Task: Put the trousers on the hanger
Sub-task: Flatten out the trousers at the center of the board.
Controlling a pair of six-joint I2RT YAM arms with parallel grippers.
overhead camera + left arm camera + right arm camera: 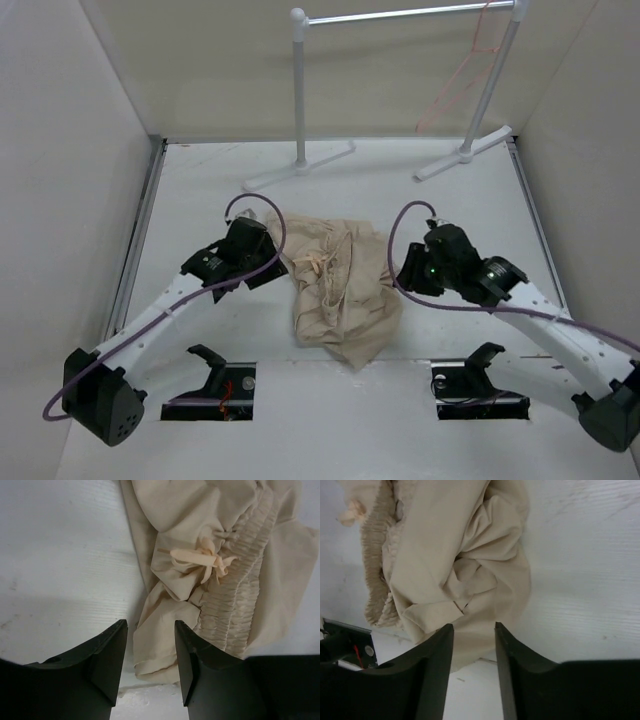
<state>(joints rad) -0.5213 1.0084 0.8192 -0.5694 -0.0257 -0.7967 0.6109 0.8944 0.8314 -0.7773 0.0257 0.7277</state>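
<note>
The beige trousers (340, 285) lie crumpled in a heap mid-table, between my two arms. Their gathered waistband and drawstring knot (202, 560) show in the left wrist view. My left gripper (272, 262) sits at the heap's left edge; its jaws (150, 625) are open, with a fold of trousers (155, 645) in the gap below the tips, not pinched. My right gripper (405, 268) is at the heap's right side and stands open (474, 627), the trousers (450, 545) lying just beyond its tips. The pink-red wire hanger (462, 75) hangs from the rack at the back right.
A white tubular clothes rack (300, 90) stands at the back, its feet on the table. White walls close in the left, right and back. Two black holders (210, 365) (480, 365) sit by cut-outs at the near edge.
</note>
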